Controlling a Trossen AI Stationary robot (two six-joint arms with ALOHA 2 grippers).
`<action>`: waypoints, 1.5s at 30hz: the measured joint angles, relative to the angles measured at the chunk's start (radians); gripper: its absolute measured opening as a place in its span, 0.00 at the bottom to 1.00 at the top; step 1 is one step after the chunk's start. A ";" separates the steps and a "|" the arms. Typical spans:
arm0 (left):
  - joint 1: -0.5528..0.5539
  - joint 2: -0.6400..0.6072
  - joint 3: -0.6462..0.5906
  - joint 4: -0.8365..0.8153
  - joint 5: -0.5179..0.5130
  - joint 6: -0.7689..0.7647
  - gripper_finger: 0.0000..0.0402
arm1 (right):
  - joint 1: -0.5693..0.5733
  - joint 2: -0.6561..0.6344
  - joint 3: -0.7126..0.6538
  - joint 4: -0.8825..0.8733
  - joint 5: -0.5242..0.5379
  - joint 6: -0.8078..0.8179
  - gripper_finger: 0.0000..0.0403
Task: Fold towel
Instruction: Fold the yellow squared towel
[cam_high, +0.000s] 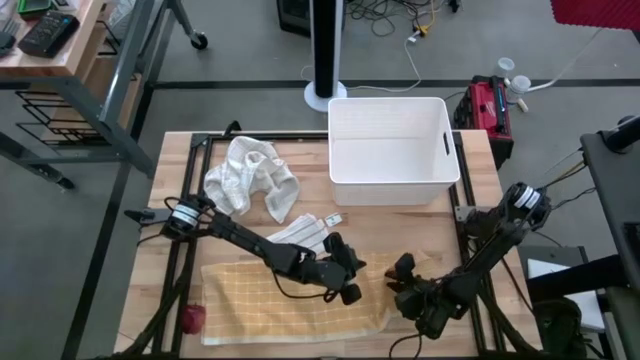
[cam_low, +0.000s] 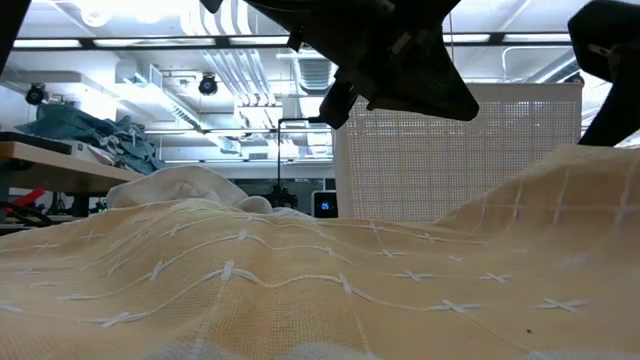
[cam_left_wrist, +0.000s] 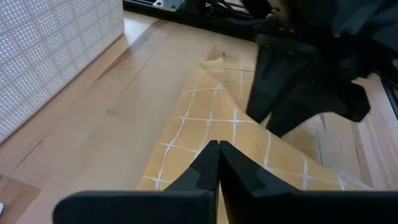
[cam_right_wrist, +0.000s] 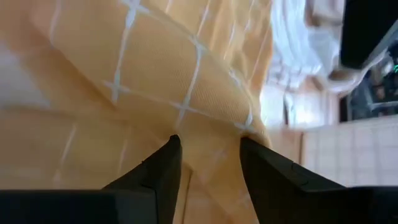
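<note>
- Overhead cam: yellow grid-patterned cloth towel is spread along the front edge of the wooden worktop, white plastic bin at the back.
- Left end effector: fingers pressed together, nothing pinched, just above the towel.
- Right end effector: only its wrist cam shows it closing on a raised towel fold.

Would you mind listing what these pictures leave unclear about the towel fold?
- High view: the yellow towel's right corner, hidden under the right hand.
- Low view: the white bin's base, hidden behind the towel's folds.
</note>
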 joint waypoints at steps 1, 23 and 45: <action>0.000 0.000 0.000 0.000 0.000 0.000 0.00 | -0.002 0.007 0.007 0.005 0.008 -0.016 0.38; -0.036 0.000 0.000 0.025 0.039 0.028 0.00 | -0.272 -0.035 0.090 0.023 0.021 -0.079 0.00; -0.047 0.026 0.053 0.003 0.136 0.072 0.00 | -0.384 -0.225 0.076 -0.012 -0.139 0.050 0.00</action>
